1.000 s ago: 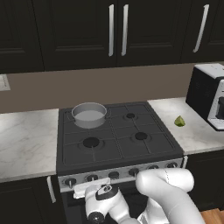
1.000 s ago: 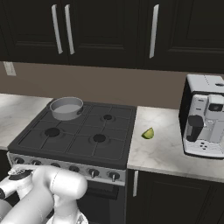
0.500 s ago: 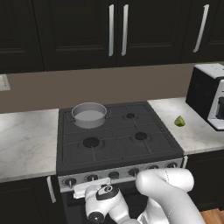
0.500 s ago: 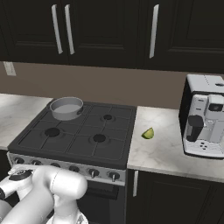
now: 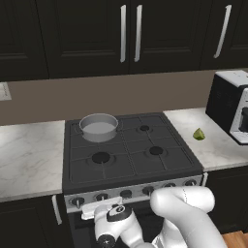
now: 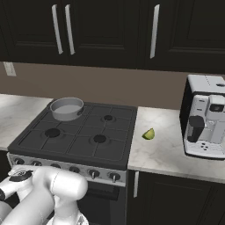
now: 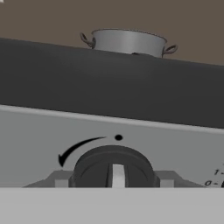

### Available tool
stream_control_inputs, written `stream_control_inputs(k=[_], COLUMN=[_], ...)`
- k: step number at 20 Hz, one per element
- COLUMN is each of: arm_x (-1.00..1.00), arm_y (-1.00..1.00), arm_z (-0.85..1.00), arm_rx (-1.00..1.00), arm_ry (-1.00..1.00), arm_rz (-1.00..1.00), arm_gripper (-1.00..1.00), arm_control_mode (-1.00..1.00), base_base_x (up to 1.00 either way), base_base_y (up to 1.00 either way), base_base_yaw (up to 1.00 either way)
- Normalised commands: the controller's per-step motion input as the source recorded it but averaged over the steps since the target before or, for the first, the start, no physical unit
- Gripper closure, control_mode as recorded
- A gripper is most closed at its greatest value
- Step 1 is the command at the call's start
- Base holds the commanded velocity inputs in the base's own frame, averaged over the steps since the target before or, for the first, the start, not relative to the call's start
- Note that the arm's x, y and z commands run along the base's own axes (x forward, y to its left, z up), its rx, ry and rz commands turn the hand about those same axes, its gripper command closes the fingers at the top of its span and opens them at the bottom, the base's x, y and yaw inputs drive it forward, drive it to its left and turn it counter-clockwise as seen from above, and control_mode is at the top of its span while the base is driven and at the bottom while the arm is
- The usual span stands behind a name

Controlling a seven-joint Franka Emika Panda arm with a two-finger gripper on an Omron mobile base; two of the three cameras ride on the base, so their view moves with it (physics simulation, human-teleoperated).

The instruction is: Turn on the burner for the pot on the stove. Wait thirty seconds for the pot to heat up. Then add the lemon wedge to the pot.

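so going left to right: the pot (image 5: 99, 127) sits on the back left burner of the stove (image 5: 127, 160), nothing in it that i can see. the gripper (image 7: 112, 178) is down at the front strip, its fingers (image 7: 61, 179) sitting on either side of a dark knob (image 7: 113, 168), right up against it, so it looks clamped on the knob. further right the lemon wedge (image 5: 199, 134) lies on the marble counter (image 5: 211, 145), well apart from the pot, near a coffee machine (image 6: 205, 115)
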Motion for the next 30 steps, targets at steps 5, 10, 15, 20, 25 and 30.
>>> stream_control_inputs(k=[5, 10, 15, 20, 25, 30], arm_x=[0.00, 0.00, 0.00, 0.00, 0.00, 0.00], arm_y=[0.00, 0.00, 0.00, 0.00, 0.00, -0.02], arm_z=[0.00, -0.05, -0.24, -0.33, -0.41, -0.10], arm_rx=[0.00, -0.02, -0.09, -0.12, -0.13, 0.00], arm_ry=[0.00, 0.04, 0.14, 0.17, 0.14, 0.00], arm_rz=[0.01, 0.17, 0.26, 0.30, 0.32, 0.19], arm_gripper=[1.00, 1.00, 1.00, 1.00, 1.00, 1.00], arm_control_mode=[-1.00, -1.00, -1.00, -1.00, -1.00, -1.00], base_base_x=[0.00, 0.00, 0.00, 0.00, 0.00, 0.00], base_base_y=[0.00, 0.00, 0.00, 0.00, 0.00, 0.00], base_base_yaw=[0.00, 0.00, 0.00, 0.00, 0.00, 0.00])
